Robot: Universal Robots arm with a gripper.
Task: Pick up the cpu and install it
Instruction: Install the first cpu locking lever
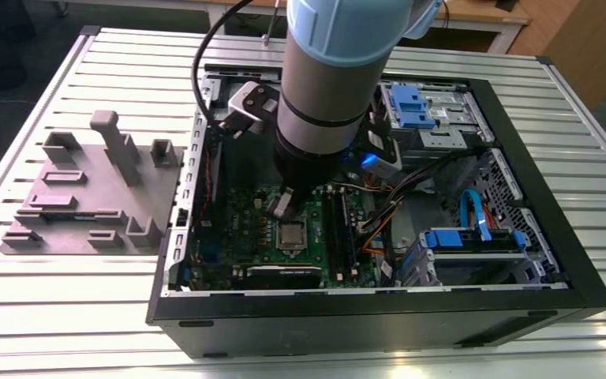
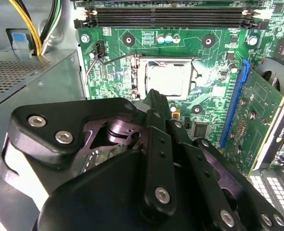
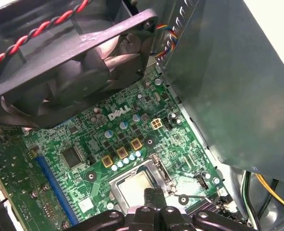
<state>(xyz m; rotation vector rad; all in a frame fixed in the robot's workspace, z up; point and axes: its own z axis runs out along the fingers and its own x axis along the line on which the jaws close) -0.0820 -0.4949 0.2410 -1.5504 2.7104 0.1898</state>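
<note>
The cpu is a small silvery square lying flat inside the dark socket frame on the green motherboard. It also shows in the first wrist view, cpu, and in the exterior view, cpu. My gripper hangs just above the socket's edge with its black fingers pressed together and nothing between them. In the first wrist view the gripper tips overlap the cpu's near edge. In the exterior view the gripper reaches down into the open computer case. A thin wire lever stands out beside the socket.
Memory slots run along one side of the socket and a graphics card lies on another. A black fan hangs close over the board. Yellow cables and a grey power supply stand nearby. A grey fixture block lies outside the case.
</note>
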